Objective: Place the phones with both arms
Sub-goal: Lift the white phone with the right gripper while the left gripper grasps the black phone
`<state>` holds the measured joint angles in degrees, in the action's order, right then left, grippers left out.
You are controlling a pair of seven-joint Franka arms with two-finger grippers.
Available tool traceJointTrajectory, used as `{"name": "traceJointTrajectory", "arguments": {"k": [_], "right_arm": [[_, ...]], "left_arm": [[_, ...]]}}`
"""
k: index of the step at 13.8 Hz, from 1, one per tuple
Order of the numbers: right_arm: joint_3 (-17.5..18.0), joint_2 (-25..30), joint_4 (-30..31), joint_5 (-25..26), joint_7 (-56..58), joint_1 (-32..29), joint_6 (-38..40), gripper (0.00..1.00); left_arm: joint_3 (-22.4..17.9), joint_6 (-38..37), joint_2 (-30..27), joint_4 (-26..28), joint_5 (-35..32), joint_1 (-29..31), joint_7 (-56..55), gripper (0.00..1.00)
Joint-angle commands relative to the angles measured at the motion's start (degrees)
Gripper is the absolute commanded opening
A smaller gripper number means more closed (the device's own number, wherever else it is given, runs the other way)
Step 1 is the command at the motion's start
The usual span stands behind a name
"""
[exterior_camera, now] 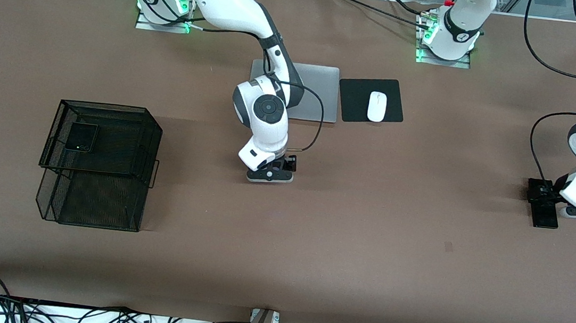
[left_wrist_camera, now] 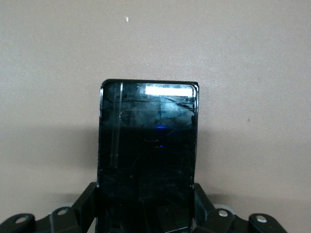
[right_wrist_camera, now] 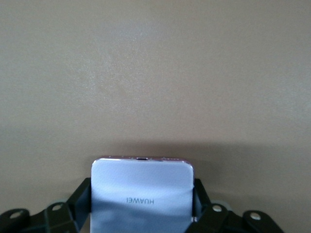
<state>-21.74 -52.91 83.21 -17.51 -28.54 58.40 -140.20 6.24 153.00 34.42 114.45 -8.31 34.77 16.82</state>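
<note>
The brown matte table spans the front view, and at its left-centre stands a two-tier black wire-mesh basket, the small black phone already lying flat in its upper tier. The coming move probably turns on that basket: it sits toward the right arm's end, well apart from the left gripper at the frame's right edge and much closer to the right gripper at centre. In the left wrist view the left gripper's fingers clamp the long black phone across its width, its glossy glass slab running straight out from the jaws along the table. In the right wrist view the right gripper's fingers likewise pinch the pale phone, smooth, round-cornered and lettered, across its sides.
</note>
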Motion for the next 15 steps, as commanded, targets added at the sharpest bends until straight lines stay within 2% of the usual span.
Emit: {"name": "traceJointTrajectory", "arguments": {"k": [1,2,3,5,7,9,11,13,15], "right_arm": [[-0.7,1.3,0.0,0.5,0.9,0.0,0.2,0.00],[-2.4,3.6,0.1,0.5,1.0,0.0,2.5,0.00],[-6.0,5.3,-0.5,0.6,1.5,0.0,6.9,0.00],[-12.1,8.2,-1.3,0.2,6.0,-0.4,13.0,0.00],[-17.3,9.2,-1.7,0.3,11.5,-0.7,14.8,0.00],[-22.7,9.2,-1.7,0.0,17.4,-1.0,16.0,0.00],[-25.4,9.2,-1.7,-0.2,23.9,-3.9,16.7,0.00],[-25.5,9.2,-1.7,-0.2,35.4,-9.1,16.7,0.00],[-25.3,9.2,-1.7,-0.4,40.3,-13.6,16.6,0.00]], "left_arm": [[1.0,0.3,2.5,-2.7,1.5,0.0,-0.5,0.14],[1.3,-0.3,2.2,-3.4,1.5,-0.2,-1.9,0.06],[2.3,-2.2,1.9,-4.1,1.4,-0.7,-3.3,0.03],[3.8,-12.1,1.2,-9.1,1.4,-0.9,-4.4,0.00],[6.0,-21.1,1.2,-14.3,1.1,-1.3,-8.7,0.00],[6.7,-24.3,1.2,-16.4,0.7,-4.3,-15.1,0.00],[6.8,-24.7,1.0,-16.6,0.6,-8.4,-22.1,0.00],[6.5,-25.9,1.1,-16.6,0.5,-16.1,-27.6,0.00],[6.4,-29.8,2.0,-19.0,0.5,-23.7,-29.8,0.00]]}}
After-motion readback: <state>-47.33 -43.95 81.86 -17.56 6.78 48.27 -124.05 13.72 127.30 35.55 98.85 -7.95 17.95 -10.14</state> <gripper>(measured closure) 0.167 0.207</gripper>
